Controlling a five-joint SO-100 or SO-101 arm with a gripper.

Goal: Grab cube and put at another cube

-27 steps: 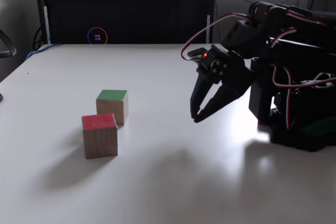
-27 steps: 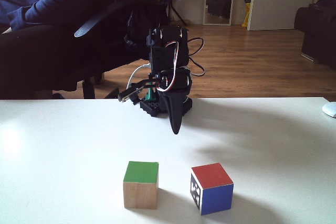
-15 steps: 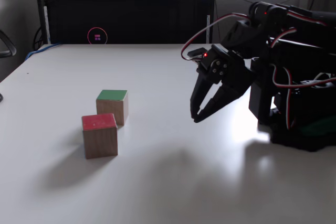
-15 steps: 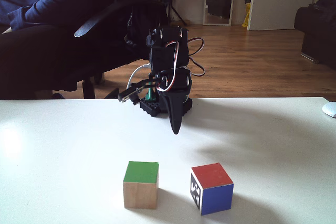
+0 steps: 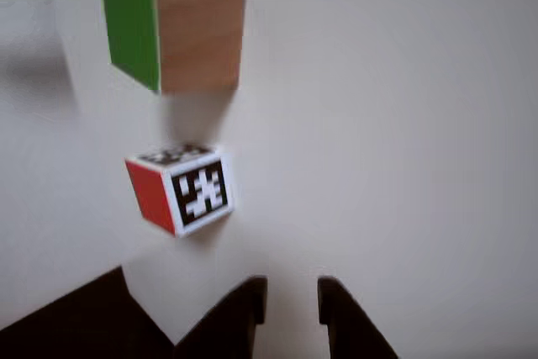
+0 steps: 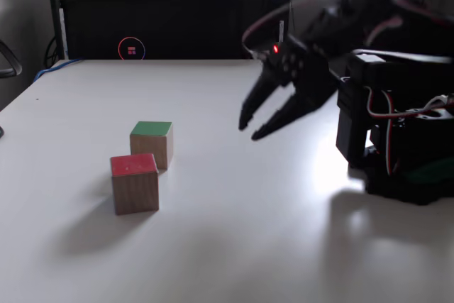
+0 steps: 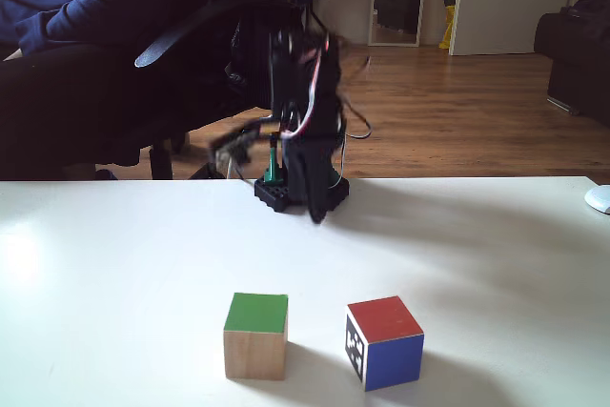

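Observation:
The cube [image 6: 152,143], plain wood with a green face, stands on the white table just behind another cube [image 6: 135,182], which shows a red top here. In a fixed view from the front, the cube [image 7: 256,335] sits left of another cube [image 7: 384,342], a small gap between them. The other view shows the cube [image 5: 181,35] above another cube [image 5: 181,188] with its black-and-white marker faces. My gripper [image 6: 250,131] hangs open above the table, right of both cubes and holding nothing. Its dark fingertips [image 5: 252,287] enter from the bottom edge. The gripper [image 7: 315,212] looks blurred.
A black case [image 6: 170,19] stands along the table's far edge. The arm's base [image 6: 404,168] sits at the right. A person in a dark chair [image 7: 57,7] is behind the table. A white mouse [image 7: 599,199] lies at the right edge.
The gripper has risen and swung out toward the cubes, and its jaws stand wider apart. Both cubes stay where they were.

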